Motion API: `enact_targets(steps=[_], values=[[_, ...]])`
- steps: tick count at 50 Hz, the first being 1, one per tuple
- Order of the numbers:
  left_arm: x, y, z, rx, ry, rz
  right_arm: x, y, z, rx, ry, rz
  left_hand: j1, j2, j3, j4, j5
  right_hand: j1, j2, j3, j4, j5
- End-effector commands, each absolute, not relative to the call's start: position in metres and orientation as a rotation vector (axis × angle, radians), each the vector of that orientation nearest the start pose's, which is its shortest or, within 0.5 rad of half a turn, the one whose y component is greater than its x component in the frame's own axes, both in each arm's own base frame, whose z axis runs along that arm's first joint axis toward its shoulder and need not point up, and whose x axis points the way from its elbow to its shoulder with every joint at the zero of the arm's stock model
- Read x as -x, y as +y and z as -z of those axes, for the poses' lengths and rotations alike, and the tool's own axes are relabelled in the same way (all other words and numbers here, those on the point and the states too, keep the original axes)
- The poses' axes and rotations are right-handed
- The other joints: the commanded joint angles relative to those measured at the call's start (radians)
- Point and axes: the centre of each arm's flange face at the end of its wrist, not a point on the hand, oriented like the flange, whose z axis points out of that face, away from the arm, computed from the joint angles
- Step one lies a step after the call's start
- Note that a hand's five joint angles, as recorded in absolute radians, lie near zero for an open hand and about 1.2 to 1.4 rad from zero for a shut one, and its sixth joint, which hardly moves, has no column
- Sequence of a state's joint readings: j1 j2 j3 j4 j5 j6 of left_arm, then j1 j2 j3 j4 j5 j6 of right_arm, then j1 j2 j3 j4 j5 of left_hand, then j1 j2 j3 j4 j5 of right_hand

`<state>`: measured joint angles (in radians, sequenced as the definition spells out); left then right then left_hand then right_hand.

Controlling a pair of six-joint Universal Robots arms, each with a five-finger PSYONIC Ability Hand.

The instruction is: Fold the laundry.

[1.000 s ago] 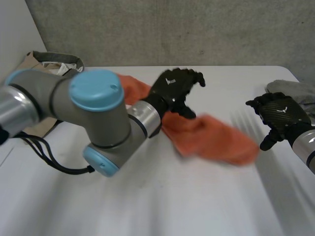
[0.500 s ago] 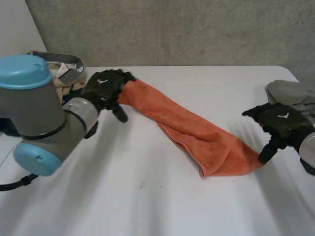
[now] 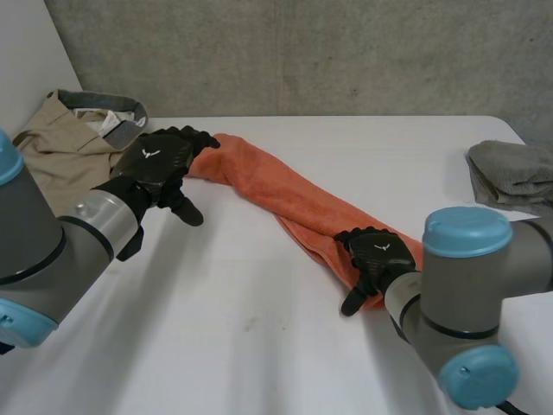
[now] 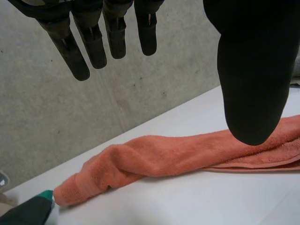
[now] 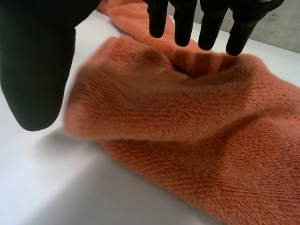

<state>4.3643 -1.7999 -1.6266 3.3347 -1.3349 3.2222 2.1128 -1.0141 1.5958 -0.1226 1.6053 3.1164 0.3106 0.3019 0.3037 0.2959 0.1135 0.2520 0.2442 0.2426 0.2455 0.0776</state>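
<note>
1. We've got the orange towel (image 3: 294, 203) bunched in a long strip across the white table (image 3: 259, 346).
2. Our left hand (image 3: 160, 164) is by its far end, fingers straight, holding nothing.
3. Our right hand (image 3: 376, 255) is over the near end, spread open, no grip.

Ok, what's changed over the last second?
The left hand moved leftward as the orange towel settled into a long diagonal strip. The hand is now open beside the towel's far end. The right hand swung in from the right and is open over the towel's near end. The grey cloth and the beige garment stayed put.
</note>
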Motion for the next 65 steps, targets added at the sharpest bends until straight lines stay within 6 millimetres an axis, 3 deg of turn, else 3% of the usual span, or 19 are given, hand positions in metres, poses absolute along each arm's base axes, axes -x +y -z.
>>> enact_targets(steps=[1,2,3,5,13,17,18,25,35,40,45,48,51,53,56,57,61,64,65], values=[[0.259,-0.267,-0.235,-0.825,2.451,2.348,-0.296,-0.249,-0.12,0.683,2.364,1.604,0.009,0.017,0.016,0.023,0.031,0.583,0.591,0.592,0.589,0.583],[0.258,-0.267,-0.235,-0.823,2.451,2.348,-0.295,-0.25,-0.123,0.701,2.358,1.636,0.009,0.017,0.016,0.023,0.031,1.038,1.046,1.047,1.044,1.038],[0.258,-0.268,-0.235,-0.819,2.452,2.348,-0.294,-0.251,-0.124,0.705,2.359,1.652,0.009,0.017,0.016,0.023,0.031,1.143,1.151,1.153,1.15,1.143],[0.258,-0.268,-0.235,-0.819,2.448,2.349,-0.292,-0.253,-0.127,0.707,2.356,1.694,0.009,0.017,0.016,0.023,0.031,1.144,1.152,1.154,1.151,1.144],[0.259,-0.278,-0.233,-0.808,2.41,2.382,-0.29,-0.248,-0.216,0.808,2.091,2.027,-0.003,0.006,0.004,0.012,0.019,1.144,1.152,1.154,1.151,1.144],[0.265,-0.286,-0.213,-0.826,2.433,2.358,-0.29,-0.234,-0.259,0.946,1.946,2.145,0.0,0.008,0.007,0.015,0.022,1.144,1.152,1.154,1.151,1.144],[0.267,-0.288,-0.21,-0.831,2.435,2.357,-0.29,-0.226,-0.278,0.987,1.883,2.18,0.0,0.008,0.007,0.015,0.022,1.144,1.152,1.154,1.151,1.144],[0.283,-0.309,-0.182,-0.825,2.435,2.358,-0.292,-0.187,-0.328,1.072,1.771,2.137,-0.003,0.006,0.004,0.012,0.019,1.144,1.152,1.154,1.151,1.144],[0.307,-0.342,-0.157,-0.707,2.403,2.347,-0.285,-0.138,-0.379,1.037,1.601,2.185,0.006,0.014,0.013,0.02,0.028,1.144,1.152,1.154,1.151,1.144],[0.311,-0.337,-0.135,-0.745,2.485,2.247,-0.273,-0.128,-0.4,0.986,1.539,2.26,0.088,0.096,0.095,0.102,0.11,1.144,1.152,1.154,1.151,1.144],[0.316,-0.332,-0.118,-0.787,2.526,2.196,-0.272,-0.126,-0.402,0.967,1.532,2.26,0.129,0.138,0.136,0.144,0.151,1.144,1.152,1.154,1.151,1.144],[0.318,-0.332,-0.108,-0.805,2.547,2.173,-0.271,-0.125,-0.404,0.957,1.53,2.261,0.287,0.295,0.294,0.302,0.309,1.144,1.152,1.154,1.151,1.144],[0.319,-0.33,-0.105,-0.824,2.565,2.157,-0.27,-0.124,-0.406,0.951,1.519,2.27,0.808,0.817,0.815,0.823,0.831,1.144,1.152,1.154,1.151,1.144],[0.318,-0.325,-0.105,-0.831,2.586,2.13,-0.268,-0.124,-0.407,0.952,1.518,2.274,1.085,1.094,1.092,1.1,1.107,1.144,1.152,1.154,1.151,1.144],[0.315,-0.319,-0.11,-0.835,2.616,2.091,-0.264,-0.132,-0.405,0.948,1.548,2.292,1.086,1.094,1.093,1.1,1.108,1.144,1.152,1.154,1.151,1.144],[0.31,-0.315,-0.131,-0.823,2.605,2.102,-0.262,-0.137,-0.404,0.948,1.567,2.301,1.086,1.094,1.093,1.1,1.108,1.144,1.152,1.154,1.151,1.144],[0.292,-0.3,-0.181,-0.787,2.582,2.135,-0.246,-0.161,-0.398,0.934,1.693,2.33,1.086,1.094,1.093,1.1,1.108,1.144,1.152,1.154,1.151,1.144],[0.28,-0.288,-0.202,-0.75,2.575,2.142,-0.236,-0.179,-0.393,0.938,1.765,2.343,1.086,1.094,1.093,1.1,1.108,1.144,1.152,1.154,1.151,1.144],[0.272,-0.277,-0.22,-0.733,2.56,2.161,-0.234,-0.183,-0.391,0.945,1.779,2.342,1.086,1.094,1.093,1.1,1.108,1.144,1.152,1.154,1.151,1.144]])
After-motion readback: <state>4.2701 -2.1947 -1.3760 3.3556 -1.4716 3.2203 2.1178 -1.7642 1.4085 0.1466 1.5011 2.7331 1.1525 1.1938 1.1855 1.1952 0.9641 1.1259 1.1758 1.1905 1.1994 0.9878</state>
